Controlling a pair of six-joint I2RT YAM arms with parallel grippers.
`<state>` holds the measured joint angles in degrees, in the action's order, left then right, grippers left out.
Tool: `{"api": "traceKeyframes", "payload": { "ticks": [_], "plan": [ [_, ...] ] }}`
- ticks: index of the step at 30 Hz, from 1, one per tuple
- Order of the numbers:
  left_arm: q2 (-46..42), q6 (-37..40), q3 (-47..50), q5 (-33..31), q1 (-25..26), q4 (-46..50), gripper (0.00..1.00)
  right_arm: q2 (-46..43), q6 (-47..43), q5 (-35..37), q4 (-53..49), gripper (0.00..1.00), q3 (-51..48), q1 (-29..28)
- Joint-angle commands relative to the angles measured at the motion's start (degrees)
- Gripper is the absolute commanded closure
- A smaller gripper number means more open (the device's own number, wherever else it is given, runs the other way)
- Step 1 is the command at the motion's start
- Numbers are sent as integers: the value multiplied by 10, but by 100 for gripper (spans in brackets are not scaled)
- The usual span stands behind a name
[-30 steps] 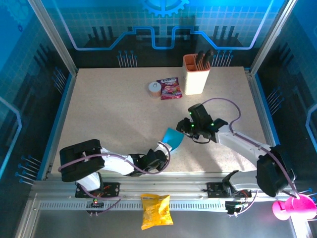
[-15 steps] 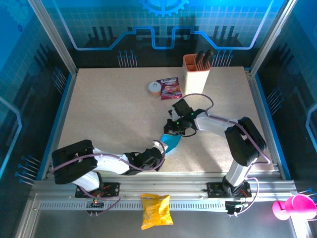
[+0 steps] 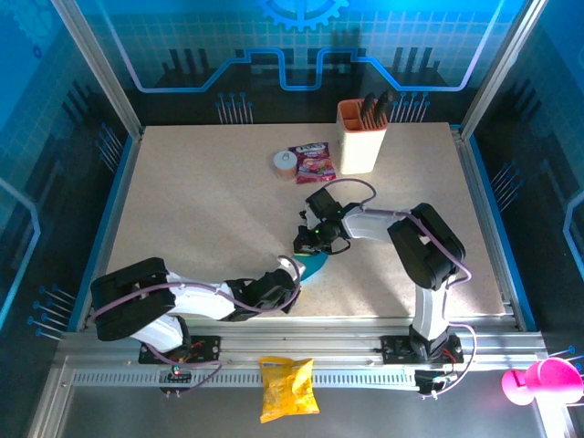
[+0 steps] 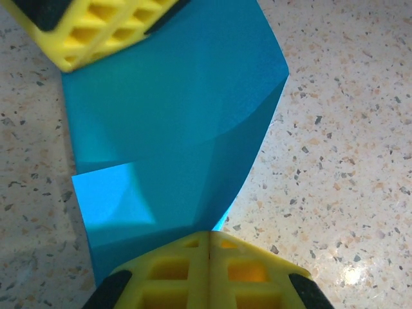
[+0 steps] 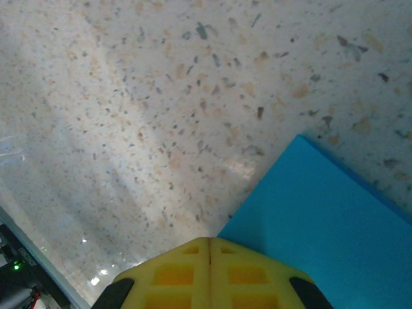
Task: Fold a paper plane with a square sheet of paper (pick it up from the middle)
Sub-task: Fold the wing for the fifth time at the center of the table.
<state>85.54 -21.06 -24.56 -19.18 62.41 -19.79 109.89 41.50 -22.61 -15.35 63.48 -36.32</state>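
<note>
Near the middle of the counter (image 3: 201, 210), the blue sheet of paper (image 4: 174, 129) lay partly folded and curled, stretched between both tools. Its near edge ran up into the left tool (image 4: 209, 235), whose yellow pads were pinched shut on it. At the far edge, the right tool (image 5: 209, 241) was closed, its tip touching the sheet's corner.

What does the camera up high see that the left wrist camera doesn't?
Up high you get the snack packet, the small roll, the tall holder and the yellow crisp bag out front. The left wrist camera, very close, gives the soft creases in the blue paper and the left gripper shut on its edge. Both have the blue paper and the speckled table.
</note>
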Motion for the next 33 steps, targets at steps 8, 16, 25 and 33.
{"api": "traceKeyframes", "payload": {
  "ticks": [8,16,25,33],
  "plan": [
    [-40,-17,21,13,-22,2,100,47,-10,5,-26,100,19,2],
    [-52,-25,28,27,-48,1,100,64,-14,12,-35,100,17,2],
    [-55,-39,40,38,-79,-2,100,75,-16,17,-36,100,12,2],
    [-76,-48,46,40,-85,-1,100,82,-18,18,-41,100,14,2]
  ]
}}
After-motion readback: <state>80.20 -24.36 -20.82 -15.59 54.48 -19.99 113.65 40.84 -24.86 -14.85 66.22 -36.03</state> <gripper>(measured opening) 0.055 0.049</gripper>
